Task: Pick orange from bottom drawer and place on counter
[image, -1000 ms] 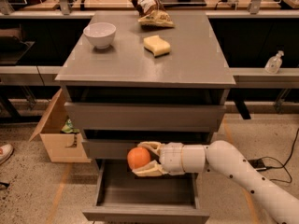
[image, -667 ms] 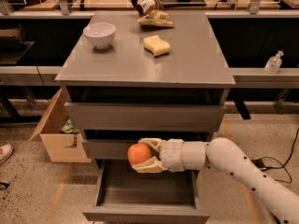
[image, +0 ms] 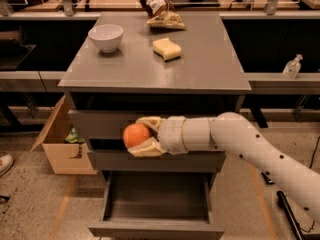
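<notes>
My gripper (image: 141, 135) is shut on the orange (image: 136, 135), a small bright-orange fruit held between the two cream fingers. It hangs in front of the middle drawer fronts, above the bottom drawer (image: 156, 228), which is pulled open and shows a bare grey floor. The white arm reaches in from the right. The counter (image: 200, 64), the grey top of the cabinet, lies above and behind the gripper.
On the counter stand a white bowl (image: 105, 37), a pale yellow sponge (image: 167, 48) and a crumpled bag (image: 165, 20) at the back. A cardboard box (image: 62, 141) sits on the floor at the left. A clear bottle (image: 292, 67) stands on a shelf at the right.
The gripper has risen with the orange, from just above the open bottom drawer to the height of the middle drawers.
</notes>
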Tool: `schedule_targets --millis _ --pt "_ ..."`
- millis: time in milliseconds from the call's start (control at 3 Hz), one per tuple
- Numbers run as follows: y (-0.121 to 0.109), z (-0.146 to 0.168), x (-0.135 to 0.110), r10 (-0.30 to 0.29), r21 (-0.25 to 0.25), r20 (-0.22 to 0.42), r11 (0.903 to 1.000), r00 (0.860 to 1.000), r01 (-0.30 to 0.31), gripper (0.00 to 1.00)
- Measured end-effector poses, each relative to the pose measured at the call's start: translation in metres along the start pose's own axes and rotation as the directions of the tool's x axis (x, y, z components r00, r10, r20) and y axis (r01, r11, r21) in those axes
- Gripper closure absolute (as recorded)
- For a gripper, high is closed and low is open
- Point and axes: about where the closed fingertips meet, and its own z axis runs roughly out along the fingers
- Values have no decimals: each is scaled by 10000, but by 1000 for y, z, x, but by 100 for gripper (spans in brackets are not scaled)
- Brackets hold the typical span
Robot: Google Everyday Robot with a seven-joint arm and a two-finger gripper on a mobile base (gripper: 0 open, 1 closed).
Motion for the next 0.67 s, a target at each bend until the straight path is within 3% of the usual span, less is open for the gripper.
schedule_targets --millis 667 --pt "-46 22 -80 -445 346 -251 9984 9987 454 100"
